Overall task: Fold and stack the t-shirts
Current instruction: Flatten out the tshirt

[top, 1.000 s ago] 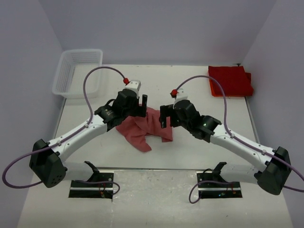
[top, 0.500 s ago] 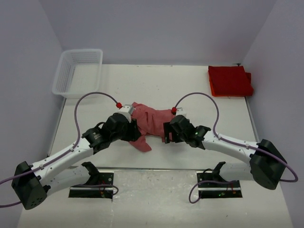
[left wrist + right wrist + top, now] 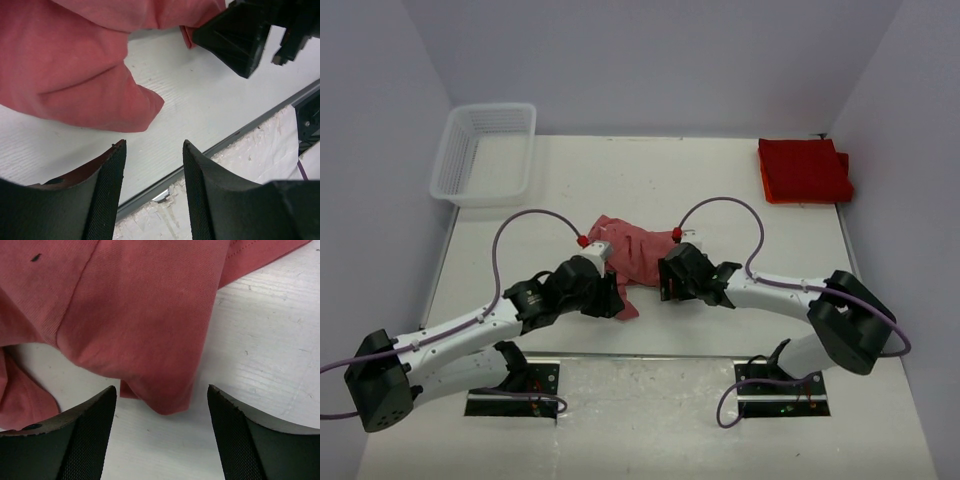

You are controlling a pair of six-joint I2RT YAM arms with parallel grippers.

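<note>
A faded salmon-red t-shirt [image 3: 638,252] lies crumpled in the middle of the table. My left gripper [image 3: 616,301] sits low at its near-left corner. In the left wrist view the shirt [image 3: 75,65] lies just beyond the left gripper [image 3: 154,145], whose jaws stand apart with only bare table between them. My right gripper [image 3: 666,283] is at the shirt's near-right edge, open. In the right wrist view a hanging fold of the shirt [image 3: 150,330] reaches down to the gap of the right gripper [image 3: 161,390]. Brighter red folded t-shirts [image 3: 804,170] lie stacked at the far right corner.
A white mesh basket [image 3: 485,150] stands at the far left corner. The table's near edge strip [image 3: 250,125] runs close in front of the left gripper. The right gripper's black body [image 3: 240,35] shows near the shirt in the left wrist view.
Both arms have come down from the shirt's far side to its near edge. Both pairs of jaws have narrowed. The shirt still lies in about the same place.
</note>
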